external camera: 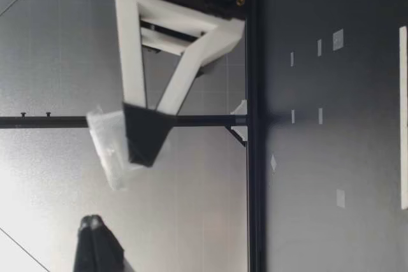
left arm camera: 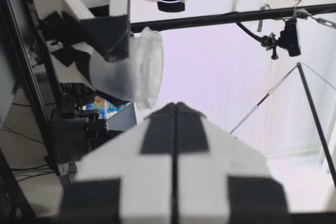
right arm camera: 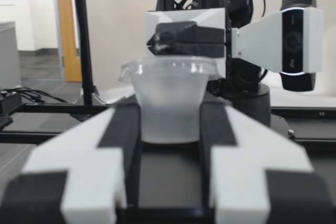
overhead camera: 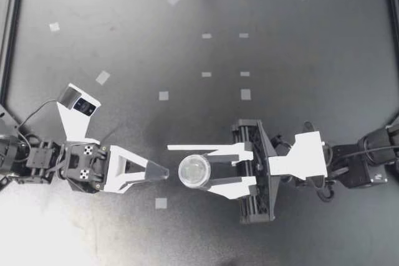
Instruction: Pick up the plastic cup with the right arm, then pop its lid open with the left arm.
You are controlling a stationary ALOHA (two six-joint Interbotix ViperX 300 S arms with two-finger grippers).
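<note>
My right gripper [overhead camera: 182, 165] is shut on a small clear plastic cup [overhead camera: 195, 171], held upright in the air over the black table [overhead camera: 299, 60] with its mouth up. My left gripper [overhead camera: 164, 172] is shut, holds nothing, and its tip points at the cup's side from a short gap away. In the low view the cup [external camera: 108, 151] hangs high above the table in my right gripper [external camera: 146, 138], and my left gripper [external camera: 94, 224] sits beside it at about the same height. From the left wrist, the cup [left arm camera: 131, 69] is just ahead of my left gripper [left arm camera: 176, 107]. From the right wrist, the cup [right arm camera: 168, 100] sits between both fingers, with my left gripper [right arm camera: 157, 43] just behind its rim.
Several small pale tape squares mark the table, one [overhead camera: 161, 203] below the grippers and others [overhead camera: 163, 95] [overhead camera: 245, 94] farther back. A black frame rail [overhead camera: 11, 35] borders the table at the left and the back.
</note>
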